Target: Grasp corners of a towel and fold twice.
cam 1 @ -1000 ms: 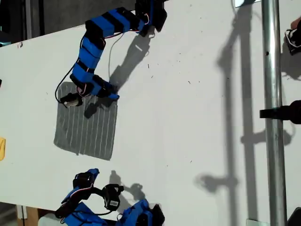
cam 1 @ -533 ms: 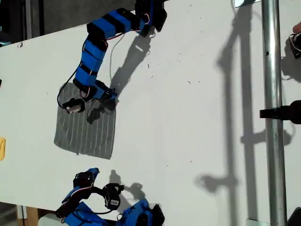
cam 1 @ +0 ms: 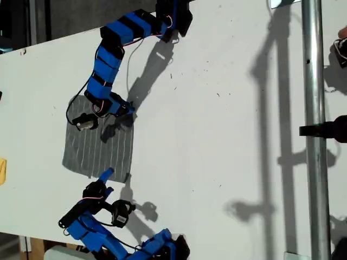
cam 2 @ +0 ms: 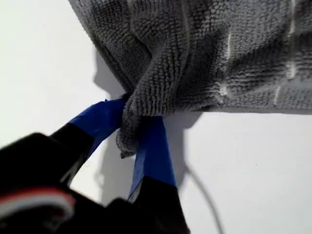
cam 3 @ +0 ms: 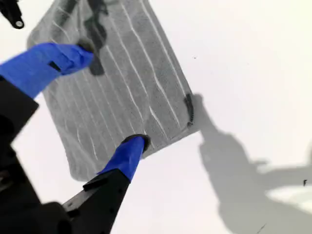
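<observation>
Since a moment ago my second gripper (cam 1: 104, 181) has come up from the exterior view's bottom edge to the near edge of the towel (cam 1: 100, 146), while the other arm has hardly shifted. Nearest the exterior view's bottom, my second gripper (cam 3: 105, 97) stands with its blue fingers (cam 3: 127, 153) spread wide apart, one tip low against the towel's (cam 3: 122, 97) border and the other raised over the cloth; nothing is between them. Its shadow falls on the white table (cam 1: 227, 135) beside it, toward the exterior view's right.

The towel lies flat on the table in the exterior view's left half, grey with thin pale stripes, between the two arms. Its near corner (cam 3: 187, 124) toward the exterior view's right sits just beside my second gripper, with a small dark tag at its edge.

At the towel's far edge, my first gripper (cam 1: 120, 110) pinches a bunched corner (cam 2: 146, 105) of the cloth between its blue fingers (cam 2: 153, 151), pressed together on the fabric, which is gathered into folds and lifted a little off the table (cam 2: 44, 73).

Farther off, toward the exterior view's right, a metal pole (cam 1: 314, 135) runs across the table, well apart from the towel
</observation>
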Controlling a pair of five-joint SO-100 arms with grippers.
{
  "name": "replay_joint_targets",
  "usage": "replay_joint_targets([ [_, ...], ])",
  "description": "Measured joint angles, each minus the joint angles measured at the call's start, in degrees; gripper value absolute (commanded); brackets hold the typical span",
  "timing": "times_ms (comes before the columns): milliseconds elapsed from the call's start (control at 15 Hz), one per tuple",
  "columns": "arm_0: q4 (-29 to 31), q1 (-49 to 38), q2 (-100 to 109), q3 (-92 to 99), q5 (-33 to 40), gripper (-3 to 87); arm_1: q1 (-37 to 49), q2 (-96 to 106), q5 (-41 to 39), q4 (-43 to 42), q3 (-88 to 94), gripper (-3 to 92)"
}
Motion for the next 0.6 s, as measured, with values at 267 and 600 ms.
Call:
replay_joint_targets([
  [267,1.3,-4.4,-8.6,-4.5,3.3,36.1,0.0,0.0,0.0,0.0,0.0,-0.2],
  [600,-5.5,-5.4,-20.7,-4.5,1.7,31.3,0.0,0.0,0.0,0.0,0.0,-0.2],
])
